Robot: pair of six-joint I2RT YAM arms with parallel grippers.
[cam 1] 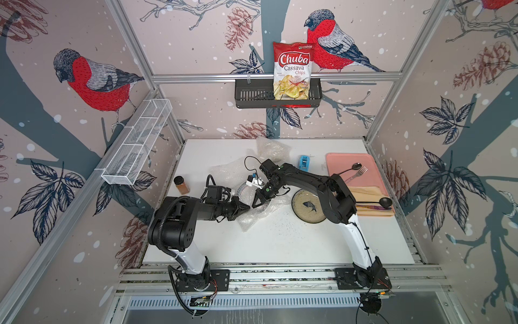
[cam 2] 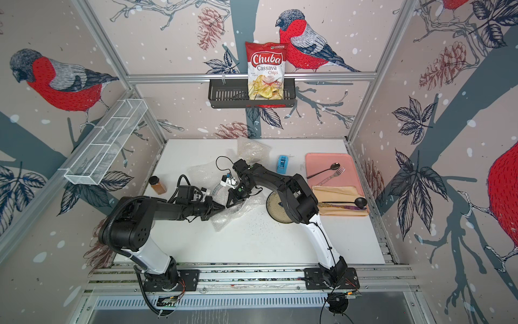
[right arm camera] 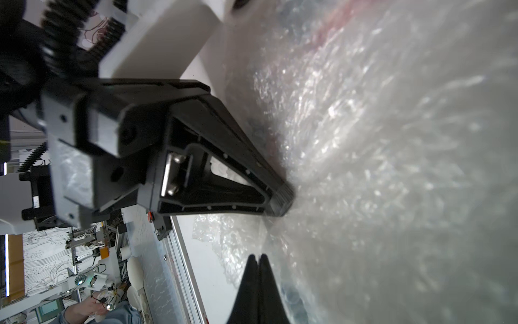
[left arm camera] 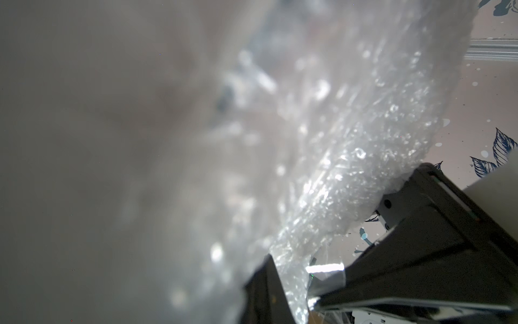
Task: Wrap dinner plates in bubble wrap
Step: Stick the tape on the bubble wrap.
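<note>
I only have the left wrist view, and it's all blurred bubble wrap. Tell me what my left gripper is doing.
Observer: The left gripper is shut on the crumpled bubble wrap, mid-table.
Operator: Report the right gripper.
Observer: The right gripper is shut too, tips at the same sheet, close beside the left's.
Operator: Find me a bare plate.
Observer: The fish plate lies unwrapped, partly hidden by the right arm.
</note>
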